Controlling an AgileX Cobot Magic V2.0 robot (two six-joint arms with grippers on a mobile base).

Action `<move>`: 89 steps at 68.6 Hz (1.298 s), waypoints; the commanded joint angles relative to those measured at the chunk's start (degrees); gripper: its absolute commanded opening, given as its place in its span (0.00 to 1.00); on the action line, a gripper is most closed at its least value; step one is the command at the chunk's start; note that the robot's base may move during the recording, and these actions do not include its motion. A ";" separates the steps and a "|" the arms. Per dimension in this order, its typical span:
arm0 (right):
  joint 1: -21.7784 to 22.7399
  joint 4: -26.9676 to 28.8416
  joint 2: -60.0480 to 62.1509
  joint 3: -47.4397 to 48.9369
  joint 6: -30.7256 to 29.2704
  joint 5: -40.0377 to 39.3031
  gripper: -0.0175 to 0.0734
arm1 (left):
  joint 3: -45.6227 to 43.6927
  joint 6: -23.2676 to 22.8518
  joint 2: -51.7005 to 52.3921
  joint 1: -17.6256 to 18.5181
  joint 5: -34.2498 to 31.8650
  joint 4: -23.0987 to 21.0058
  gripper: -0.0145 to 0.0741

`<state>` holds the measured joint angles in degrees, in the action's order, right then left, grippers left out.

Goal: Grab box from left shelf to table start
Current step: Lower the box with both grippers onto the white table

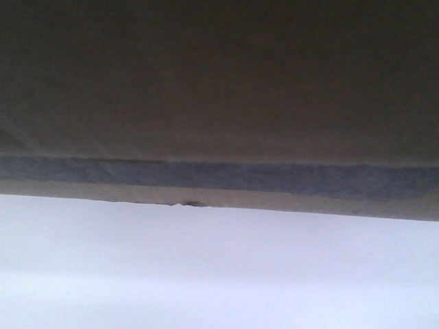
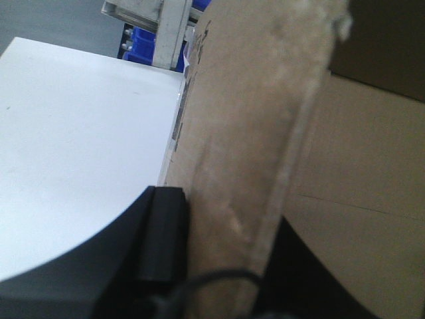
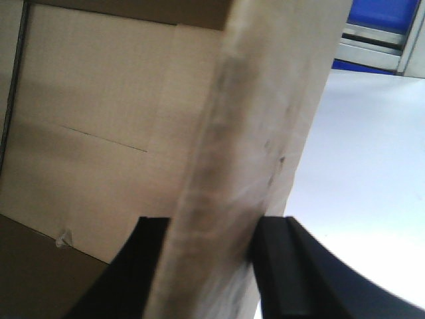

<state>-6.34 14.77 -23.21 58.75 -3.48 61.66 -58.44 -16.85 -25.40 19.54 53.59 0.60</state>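
The right end effector [image 3: 211, 229] is clamped on the box [image 3: 99, 119]: its two black fingers [image 3: 279, 266] press one upright cardboard wall from both sides. The left end effector [image 2: 222, 229] looks to be pinching the opposite wall in the same way. Its outer finger [image 2: 163, 229] lies flat against the cardboard, and the inner one is mostly hidden behind the wall.

The main risk, as I judge it, is the hold itself. Each side grips only a thin wall near its top edge, so the cardboard could bend, crease or slide out between the fingers under the weight of the box. If one arm moves ahead of the other, the box could twist and pull free of one grip. Releasing before the bottom is flat on the tabletop [image 2: 66, 133] could let it drop or tip.

The box hangs between the two end effectors, with its open inside facing both wrist views. In the front view its dark lower side fills the upper part, with white tabletop below. I cannot tell whether it touches the tabletop or sits just above it. The shelf [image 2: 174, 33] and blue bins [image 2: 141, 45] stand at the far end, apart from the box.
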 commanded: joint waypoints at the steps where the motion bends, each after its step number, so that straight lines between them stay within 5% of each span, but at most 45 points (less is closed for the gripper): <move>1: 0.23 -3.03 -1.13 1.55 -2.98 -10.04 0.26 | -2.12 7.64 0.27 1.45 -5.48 -7.23 0.06; 89: 0.23 -3.03 -1.13 1.55 -2.98 -10.04 0.26 | -2.12 7.64 -0.70 1.45 -5.48 -7.37 0.06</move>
<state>-6.34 14.65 -23.21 58.75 -3.38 61.66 -58.44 -16.72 -26.03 19.54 53.59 0.60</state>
